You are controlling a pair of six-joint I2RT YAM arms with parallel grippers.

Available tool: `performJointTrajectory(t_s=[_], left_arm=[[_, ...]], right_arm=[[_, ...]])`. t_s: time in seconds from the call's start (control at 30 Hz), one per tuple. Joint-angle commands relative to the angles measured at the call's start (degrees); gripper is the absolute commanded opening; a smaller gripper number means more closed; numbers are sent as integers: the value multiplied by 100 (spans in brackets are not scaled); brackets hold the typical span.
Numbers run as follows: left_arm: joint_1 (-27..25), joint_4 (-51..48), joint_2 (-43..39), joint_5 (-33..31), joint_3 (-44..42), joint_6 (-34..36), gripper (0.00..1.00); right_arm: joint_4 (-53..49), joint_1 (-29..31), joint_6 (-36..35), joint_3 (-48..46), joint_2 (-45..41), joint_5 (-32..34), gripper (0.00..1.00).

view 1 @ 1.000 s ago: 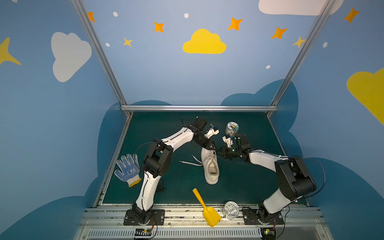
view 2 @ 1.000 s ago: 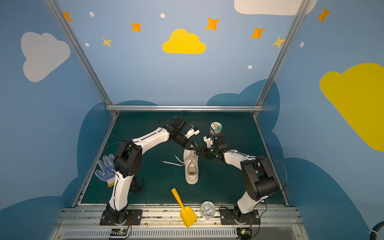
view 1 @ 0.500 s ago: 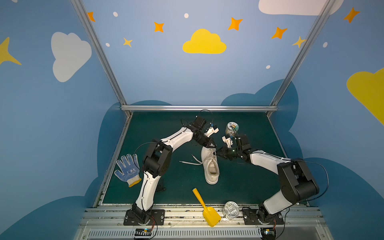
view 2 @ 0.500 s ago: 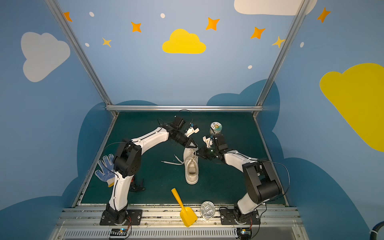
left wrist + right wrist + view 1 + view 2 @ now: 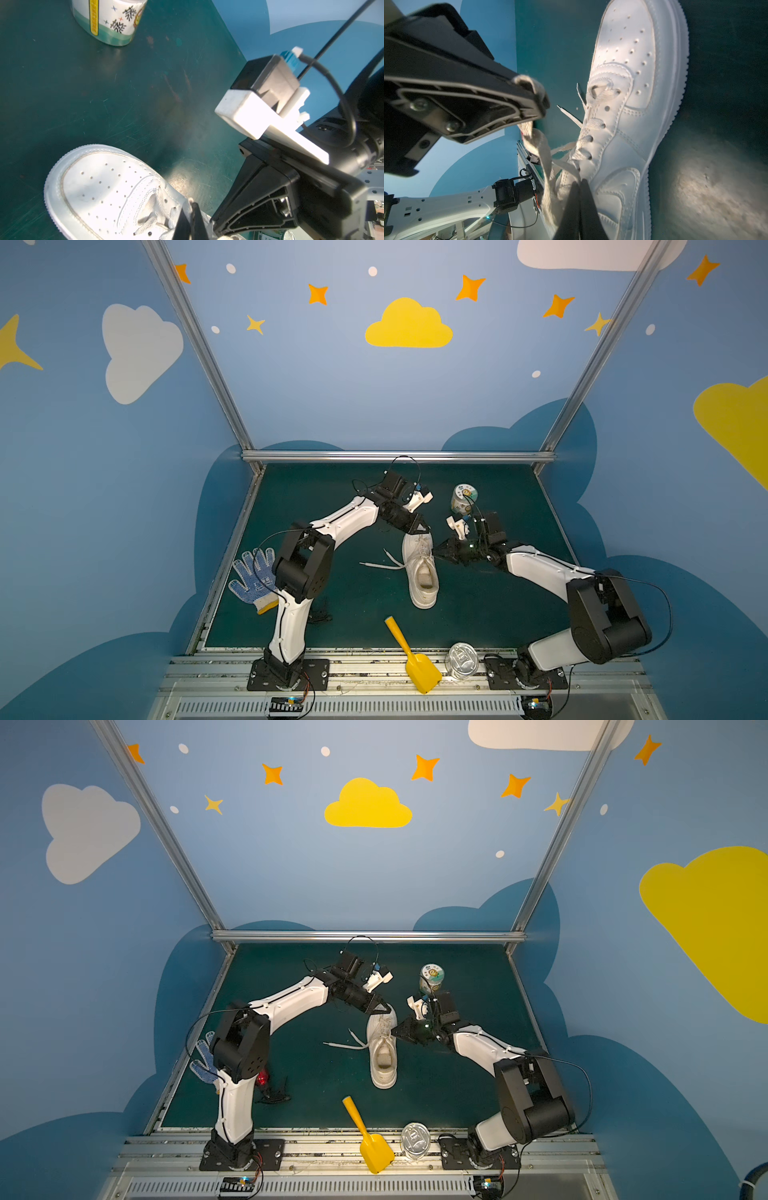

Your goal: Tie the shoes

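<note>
A blue-dotted glove (image 5: 251, 578) lies well left of the sneaker (image 5: 422, 572), partly covered by the left arm. The sneaker stands mid-mat (image 5: 316, 506), and two loose ends of its laces (image 5: 384, 564) trail off its left side. The left gripper (image 5: 424, 528) is over its toe, fingers pressed together on a lace loop. The right gripper (image 5: 435, 549) is against its right side, fingers clamped on another strand. A yellow shovel (image 5: 411, 655) and silver tin (image 5: 461, 659) lie beyond its heel, and a printed can (image 5: 463, 497) stands past its toe. The left wrist view cuts off the heel. Both top views show the pinched strands too small to trace.
</note>
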Motion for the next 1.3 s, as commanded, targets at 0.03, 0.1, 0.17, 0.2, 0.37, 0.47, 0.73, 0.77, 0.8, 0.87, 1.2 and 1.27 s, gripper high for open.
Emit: performJointTrajectory(t_s=[0.03, 0.1, 0.17, 0.2, 0.37, 0.47, 0.73, 0.77, 0.8, 0.87, 1.2, 1.27], left_arm=[[83, 144, -308, 23, -57, -32, 3], [92, 116, -310, 50, -34, -25, 3], [109, -28, -284, 117, 53, 28, 3], [108, -95, -276, 122, 94, 53, 3], [108, -157, -345, 90, 59, 118, 3], [109, -112, -433, 12, -1, 122, 3], [139, -37, -604, -117, -129, 109, 3], [152, -35, -620, -125, -152, 117, 3], [152, -31, -633, -125, -174, 118, 3], [158, -61, -652, -144, -204, 143, 3], [239, -159, -800, -306, -257, 236, 3], [278, -150, -839, -345, -292, 254, 3]], right_arm=[[-439, -57, -252, -67, -323, 90, 0], [-559, -94, -306, -82, -400, 103, 0], [-674, -136, -348, -93, -462, 118, 0], [-724, -155, -374, -108, -488, 120, 0], [-926, -236, -456, -169, -568, 93, 0], [-1029, -252, -506, -210, -651, 119, 0], [-1222, -331, -551, -361, -884, 127, 0], [-1247, -341, -561, -380, -917, 129, 0], [-1269, -350, -572, -397, -954, 143, 0], [-1357, -388, -580, -427, -1012, 151, 0], [-1570, -516, -573, -769, -1358, 171, 0], [-1608, -549, -572, -806, -1407, 179, 0]])
